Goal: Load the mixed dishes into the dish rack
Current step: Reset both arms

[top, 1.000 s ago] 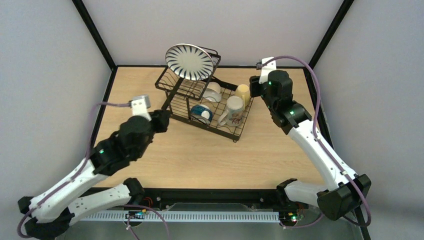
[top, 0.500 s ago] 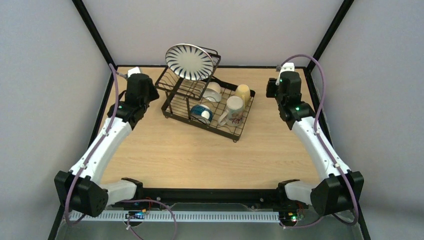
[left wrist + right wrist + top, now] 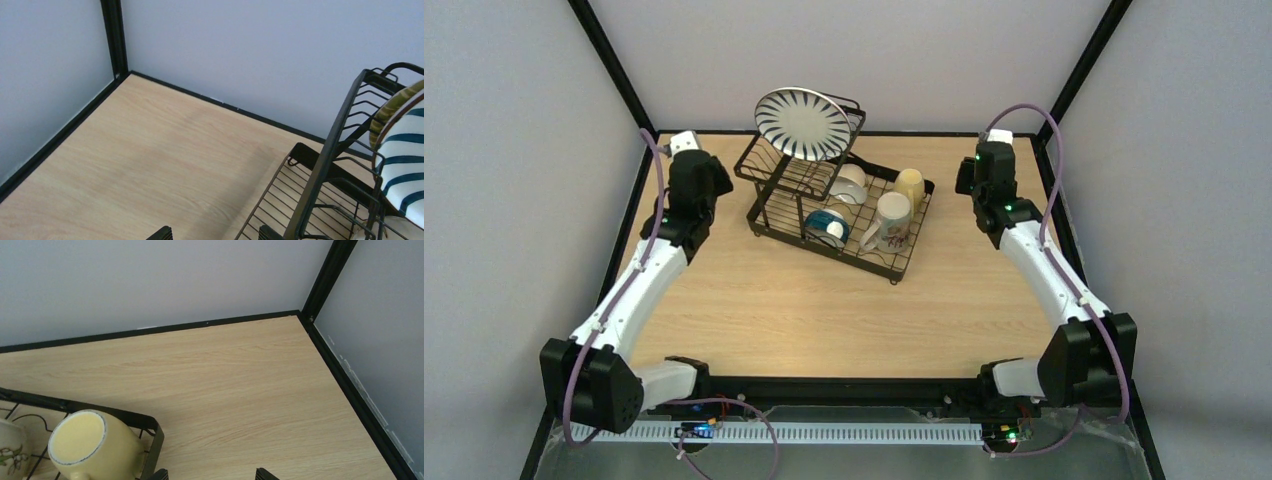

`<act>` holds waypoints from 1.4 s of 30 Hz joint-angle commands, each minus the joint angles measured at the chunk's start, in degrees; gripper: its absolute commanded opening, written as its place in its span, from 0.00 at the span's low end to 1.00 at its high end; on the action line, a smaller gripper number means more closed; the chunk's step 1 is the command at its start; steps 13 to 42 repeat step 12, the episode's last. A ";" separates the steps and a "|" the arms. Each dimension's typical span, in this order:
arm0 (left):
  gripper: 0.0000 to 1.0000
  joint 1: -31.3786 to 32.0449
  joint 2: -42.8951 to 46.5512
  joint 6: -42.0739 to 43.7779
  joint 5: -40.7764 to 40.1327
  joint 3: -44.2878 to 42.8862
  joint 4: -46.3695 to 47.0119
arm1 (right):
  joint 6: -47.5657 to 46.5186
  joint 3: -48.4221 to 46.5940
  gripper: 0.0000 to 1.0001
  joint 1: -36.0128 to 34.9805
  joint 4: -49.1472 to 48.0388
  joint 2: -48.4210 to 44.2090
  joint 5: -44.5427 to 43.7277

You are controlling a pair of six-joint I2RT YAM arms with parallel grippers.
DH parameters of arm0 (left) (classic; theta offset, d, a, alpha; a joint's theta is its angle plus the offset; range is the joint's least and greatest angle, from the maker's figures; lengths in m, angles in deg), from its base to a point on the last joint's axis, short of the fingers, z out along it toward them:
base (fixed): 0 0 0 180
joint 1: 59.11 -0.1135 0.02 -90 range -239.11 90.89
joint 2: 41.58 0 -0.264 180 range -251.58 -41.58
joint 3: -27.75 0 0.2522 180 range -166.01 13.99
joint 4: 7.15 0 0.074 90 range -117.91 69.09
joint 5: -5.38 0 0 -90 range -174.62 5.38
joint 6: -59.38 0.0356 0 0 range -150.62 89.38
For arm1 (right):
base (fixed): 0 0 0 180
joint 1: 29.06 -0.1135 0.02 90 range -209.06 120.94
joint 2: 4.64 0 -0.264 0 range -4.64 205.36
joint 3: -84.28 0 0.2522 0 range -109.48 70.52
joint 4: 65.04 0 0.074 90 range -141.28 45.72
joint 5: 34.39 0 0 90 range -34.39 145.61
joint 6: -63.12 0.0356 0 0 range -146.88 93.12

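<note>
The black wire dish rack (image 3: 776, 185) stands far-centre on the light wooden table (image 3: 824, 320), striped-rim white plate (image 3: 802, 124) upright on its raised tier, yellow mug (image 3: 90, 445) at its right end. Bare wood reaches the black edge frame (image 3: 345, 380). The left gripper (image 3: 215, 235) and right gripper (image 3: 212, 475) flank the rack, jaws apart, empty

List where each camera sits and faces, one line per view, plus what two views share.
Top external: above and behind the bases, looking down over the table at the dish rack; left arm and right arm show whole.
Left wrist: on the left arm, facing the far-left corner and the striped plate in the rack; only open left claw tips show.
Right wrist: on the right arm, facing the far-right corner past the yellow mug; only open right claw tips show.
Shared: top and left wrist both show the striped plate.
</note>
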 commanded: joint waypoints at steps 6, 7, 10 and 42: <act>0.99 -1.29 1.38 10.11 0.54 4.18 10.14 | 3.22 0.83 0.99 0.19 -3.32 0.83 -5.75; 0.99 -1.58 1.70 10.61 0.41 4.85 10.73 | 3.18 0.98 1.00 0.19 -3.45 0.70 -6.33; 0.99 -3.40 2.97 10.74 0.78 7.04 12.38 | 2.26 2.54 1.00 0.24 -5.23 -0.48 -6.99; 0.99 -4.53 4.02 10.32 1.51 8.42 12.76 | 2.04 3.46 0.99 0.19 -6.08 -0.99 -7.08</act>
